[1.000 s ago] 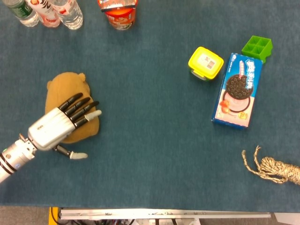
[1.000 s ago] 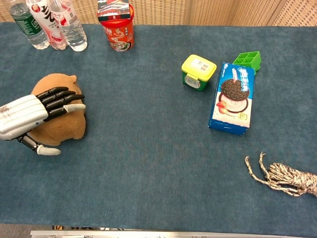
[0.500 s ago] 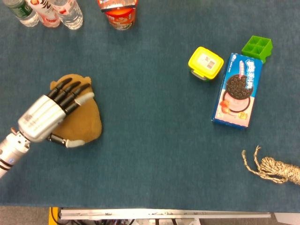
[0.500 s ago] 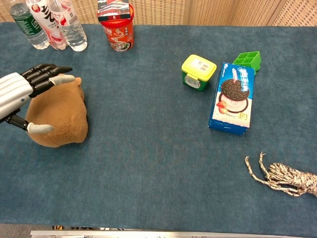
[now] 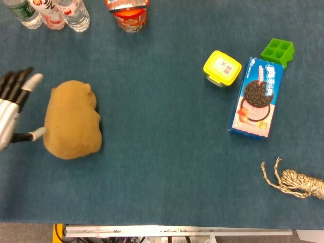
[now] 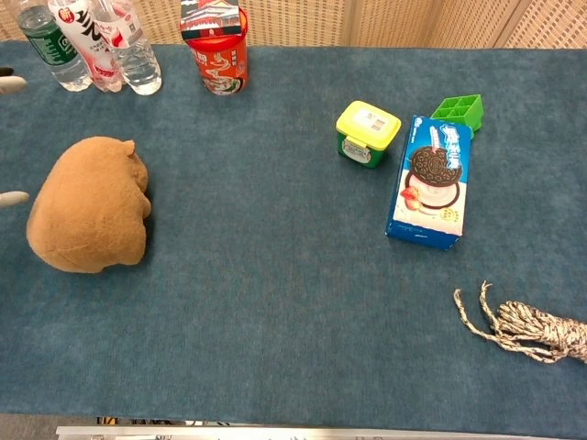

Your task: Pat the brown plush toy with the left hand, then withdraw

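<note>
The brown plush toy (image 5: 72,120) lies on the blue cloth at the left, fully uncovered; in the chest view the plush toy (image 6: 89,205) shows the same way. My left hand (image 5: 12,108) is at the left edge of the head view, off the toy, fingers spread and holding nothing. Its thumb tip lies just left of the toy, apart from it. In the chest view only two pale fingertips (image 6: 11,84) poke in at the left edge. My right hand is in neither view.
Bottles (image 5: 48,12) and a red cup (image 5: 128,13) stand along the far edge. A yellow box (image 5: 221,68), a green tray (image 5: 277,51) and a blue cookie box (image 5: 256,97) lie at the right. A rope bundle (image 5: 296,182) lies near the front right.
My left hand has lifted off the plush toy and drawn back to the left, out of most of the chest view. The toy now lies uncovered.
</note>
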Robot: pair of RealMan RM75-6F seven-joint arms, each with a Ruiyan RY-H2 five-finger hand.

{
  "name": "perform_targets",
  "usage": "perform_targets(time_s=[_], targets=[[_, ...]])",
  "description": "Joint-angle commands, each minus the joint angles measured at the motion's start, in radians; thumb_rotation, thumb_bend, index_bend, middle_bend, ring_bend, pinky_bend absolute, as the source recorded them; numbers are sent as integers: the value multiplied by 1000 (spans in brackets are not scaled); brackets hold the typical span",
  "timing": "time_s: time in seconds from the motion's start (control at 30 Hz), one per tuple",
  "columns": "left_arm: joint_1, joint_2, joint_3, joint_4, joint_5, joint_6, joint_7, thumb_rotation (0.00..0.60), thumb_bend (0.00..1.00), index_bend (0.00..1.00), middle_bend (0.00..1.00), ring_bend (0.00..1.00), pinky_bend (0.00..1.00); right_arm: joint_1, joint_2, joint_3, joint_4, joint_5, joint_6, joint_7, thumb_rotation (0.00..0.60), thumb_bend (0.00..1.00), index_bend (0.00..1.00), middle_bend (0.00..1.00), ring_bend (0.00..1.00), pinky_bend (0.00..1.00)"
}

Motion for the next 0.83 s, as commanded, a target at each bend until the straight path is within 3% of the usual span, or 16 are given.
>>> perform_targets(time_s=[0.03, 0.83], targets=[[41, 48, -24, -69, -45, 1, 14, 600, 35, 18, 0, 0, 0, -1, -2, -2, 4, -1, -1, 4, 600, 338, 340, 369, 407, 408], [166, 102, -75, -183, -109, 47, 130, 600, 35, 18, 0, 0, 0, 7, 4, -10, 0, -10, -18, 9, 600, 338, 340, 370, 407, 408]])
